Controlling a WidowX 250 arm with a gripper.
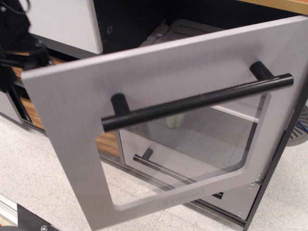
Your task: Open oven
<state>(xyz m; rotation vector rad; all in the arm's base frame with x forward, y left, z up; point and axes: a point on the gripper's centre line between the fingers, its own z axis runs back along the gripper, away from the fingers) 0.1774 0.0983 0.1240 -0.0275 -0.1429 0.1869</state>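
Observation:
The oven's brushed silver-grey door [82,106] hangs swung well outward on its right-side hinges. Its long black bar handle [197,102] runs across above the clear window [207,139]. The embossed logo [180,198] is near the bottom edge. The dark oven cavity [130,24] shows above the door, with a grey object [185,28] inside. My black gripper [14,50] is at the far left, by the door's free upper-left corner. Its fingers are not clear, and I cannot tell whether they touch the door.
A small green object [175,120] shows through the window. A grey drawer panel with a shorter black bar [156,163] sits below, behind the door. Orange wood-grain drawers [30,109] are at the left. A white panel [62,21] is at top left, above the speckled floor [43,183].

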